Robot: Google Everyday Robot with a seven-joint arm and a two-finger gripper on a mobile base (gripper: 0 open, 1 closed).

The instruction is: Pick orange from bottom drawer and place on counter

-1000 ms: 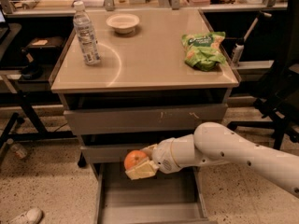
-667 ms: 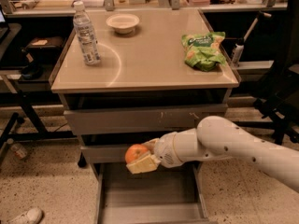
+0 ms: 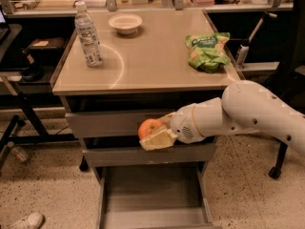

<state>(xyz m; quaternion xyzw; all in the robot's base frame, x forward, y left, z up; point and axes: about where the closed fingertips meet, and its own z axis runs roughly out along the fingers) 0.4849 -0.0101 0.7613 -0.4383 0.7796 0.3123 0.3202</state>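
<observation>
you're in the carry step: the gripper [image 3: 155,136] sits below the counter [image 3: 152,66], just under its front edge and in front of the two shallower drawer fronts [image 3: 114,124], with its jaws clamped on the orange [image 3: 149,127]. the fruit shows above a pale, wedge-shaped finger [image 3: 159,138] that cradles it from beneath. the bottom drawer [image 3: 152,194], lowest below the counter, stands pulled open and its flat grey floor looks bare, so the pick reads as done and the place is what's left. next you'll need to bring the orange outward to clear the thin metal lip of the counter, raise it above the top, then move in over a bare patch near the front and set it down gently; it's round and smooth-skinned, so i'd expect it to roll on that glossy beige surface if released with any sideways push. on the counter's left side stands a clear ribbed plastic water bottle [image 3: 88,35], toward the back a shallow white bowl [image 3: 125,23], and on the counter's right side lies a crinkled green snack bag [image 3: 208,50]; keep clear of those. the arm [image 3: 248,109] is smooth, rounded white casing, reaching in from the counter's right.
</observation>
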